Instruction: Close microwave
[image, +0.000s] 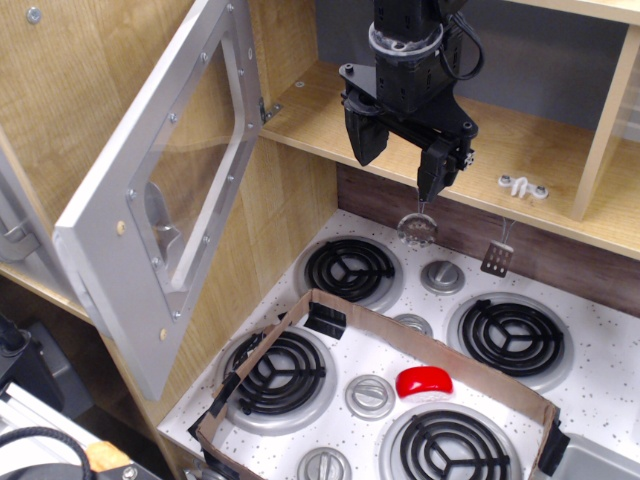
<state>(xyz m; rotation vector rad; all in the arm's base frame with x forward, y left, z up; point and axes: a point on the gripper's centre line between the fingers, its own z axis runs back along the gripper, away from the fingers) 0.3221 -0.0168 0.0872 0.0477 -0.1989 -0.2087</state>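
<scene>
The microwave's wide silver-grey door (110, 230) with its clear window (190, 170) stands swung wide open at the left, its inner face toward the camera. It hinges at its upper right corner (267, 110) on the light-wood cabinet (70, 90). The chunky grey handle (160, 218) shows through the window. My black gripper (400, 160) hangs at the top centre, to the right of the door's hinge edge and apart from it. Its jaws are open and empty, in front of the wooden shelf's edge.
A white speckled stove top (590, 400) with black burners (350, 270) lies below, with a cardboard frame (430, 345) and a red object (423, 381) on it. Two small utensils (417, 228) hang under the shelf (520, 130), near a grey bracket (523, 187).
</scene>
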